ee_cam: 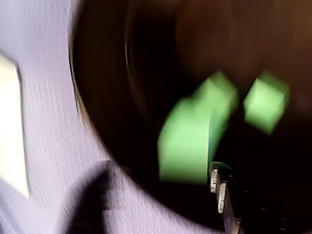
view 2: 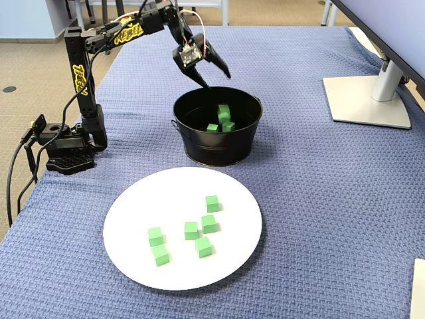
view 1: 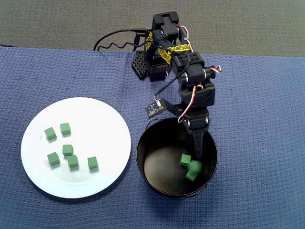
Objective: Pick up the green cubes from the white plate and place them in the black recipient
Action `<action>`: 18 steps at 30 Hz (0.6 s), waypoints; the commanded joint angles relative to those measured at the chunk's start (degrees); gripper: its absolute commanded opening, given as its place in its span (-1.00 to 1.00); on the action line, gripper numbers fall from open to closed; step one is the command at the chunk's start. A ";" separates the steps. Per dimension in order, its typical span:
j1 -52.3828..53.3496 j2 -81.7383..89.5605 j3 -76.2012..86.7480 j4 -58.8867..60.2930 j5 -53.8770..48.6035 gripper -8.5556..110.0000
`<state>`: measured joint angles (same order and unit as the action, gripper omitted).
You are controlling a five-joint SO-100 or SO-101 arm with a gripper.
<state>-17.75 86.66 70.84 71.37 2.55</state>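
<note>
Several green cubes (view 1: 67, 150) lie on the white plate (view 1: 95, 119) at the left of the overhead view, and near the front in the fixed view, cubes (view 2: 201, 226) on plate (view 2: 133, 212). The black recipient (view 1: 143, 164) stands to the plate's right. My gripper (view 1: 196, 155) hangs open over its far side, fingers spread (view 2: 217, 82). A blurred green cube (view 1: 193, 171) is loose below the fingers, beside another cube (view 1: 185, 160) on the bottom. In the wrist view the blurred cube (ee_cam: 187, 141) fills the middle above one finger (ee_cam: 222, 195), with another cube (ee_cam: 265, 105) beyond it.
A blue woven cloth (view 1: 267, 143) covers the table. The arm's base (view 2: 63, 149) is clamped at the left edge in the fixed view. A monitor stand (view 2: 368, 100) sits at the right. The recipient's thin wire handle (view 1: 190, 194) hangs on its near side.
</note>
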 commanded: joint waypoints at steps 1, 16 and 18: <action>4.66 4.83 -2.99 0.97 -2.55 -0.46; 48.25 4.31 13.36 -0.35 -58.54 -0.55; 52.38 3.87 14.33 -1.93 -63.63 -0.55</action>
<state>26.63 90.09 84.46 73.04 -51.50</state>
